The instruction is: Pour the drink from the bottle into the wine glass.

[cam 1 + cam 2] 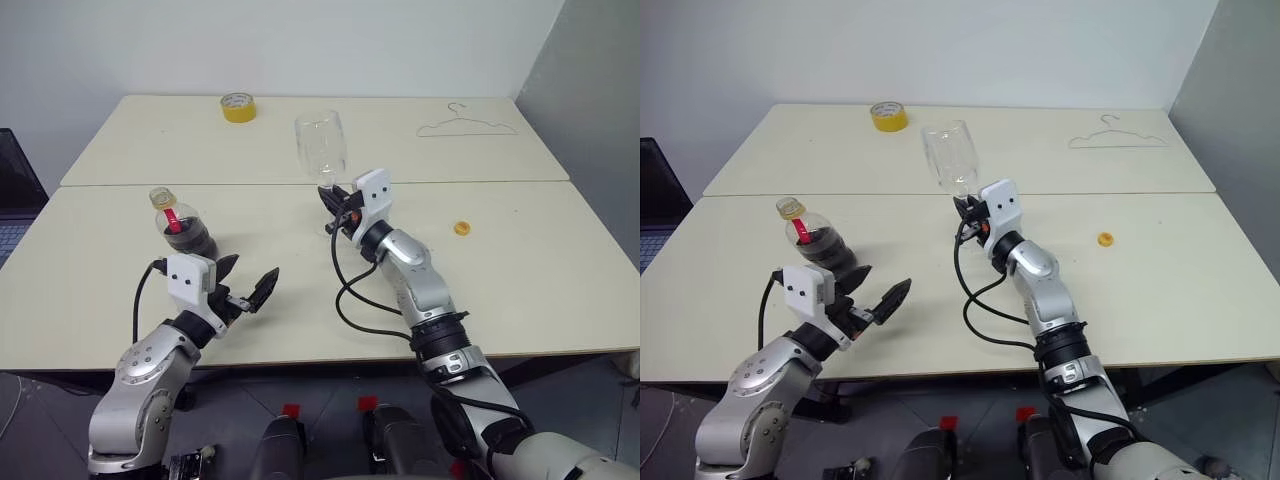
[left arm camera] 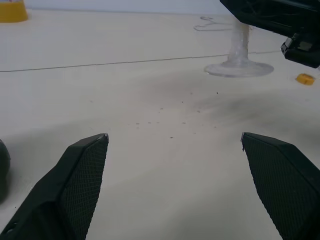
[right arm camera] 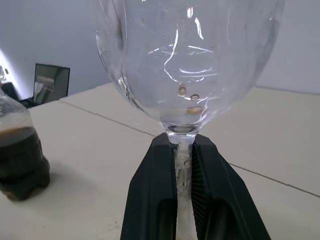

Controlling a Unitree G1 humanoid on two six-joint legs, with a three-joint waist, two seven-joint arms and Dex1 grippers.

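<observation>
The bottle (image 1: 181,227) stands uncapped on the near table at the left, with the dark drink (image 1: 190,243) in its lower half and a red strip at its neck. Just in front of it and to its right, my left gripper (image 1: 250,278) hovers open and empty over the tabletop. The wine glass (image 1: 320,147) is upright and empty at the table's middle. My right gripper (image 3: 182,150) is shut on the glass's thin stem just under the bowl. As for the glass's foot (image 2: 239,68), I cannot tell whether it touches the table.
A yellow-orange cap (image 1: 461,228) lies on the table right of the glass. On the far table are a yellow tape roll (image 1: 238,106) and a wire hanger (image 1: 467,125). A laptop (image 1: 14,200) sits beyond the left edge. A seam (image 1: 200,184) joins both tables.
</observation>
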